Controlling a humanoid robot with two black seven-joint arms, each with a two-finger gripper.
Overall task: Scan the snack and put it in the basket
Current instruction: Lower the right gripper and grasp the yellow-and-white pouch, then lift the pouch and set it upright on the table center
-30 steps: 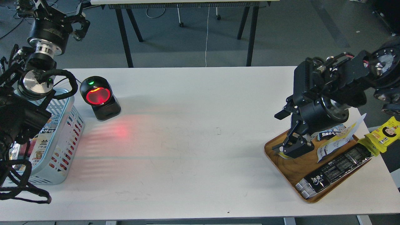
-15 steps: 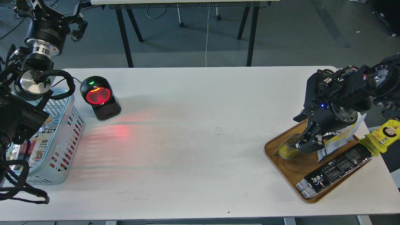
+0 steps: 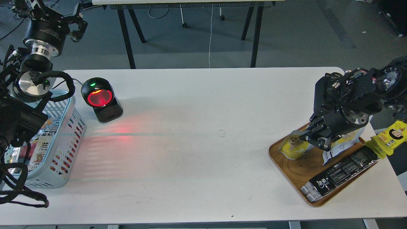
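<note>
Lowered since the earlier frame: right gripper [image 3: 313, 137], now carrying the small yellow-and-white stand-up pouch [image 3: 294, 148] upright, its lower edge at or just above the rectangular wooden tray [image 3: 297, 173]; contact there cannot be told. Fingers pinch the pouch's upper right edge. Just right of the fingers: light-blue cracker packet [image 3: 341, 144], partly hidden by the wrist. Below and right of them: long black bar packet [image 3: 341, 173], lying diagonally along the tray. Left gripper [image 3: 76, 25]: held high beyond the white table's [image 3: 197, 127] far left corner, fingers parted, holding nothing. Below it: light blue slotted plastic basket [image 3: 68, 133], holding packets. Beside basket: black round scanner [image 3: 100, 98], window glowing red.
</note>
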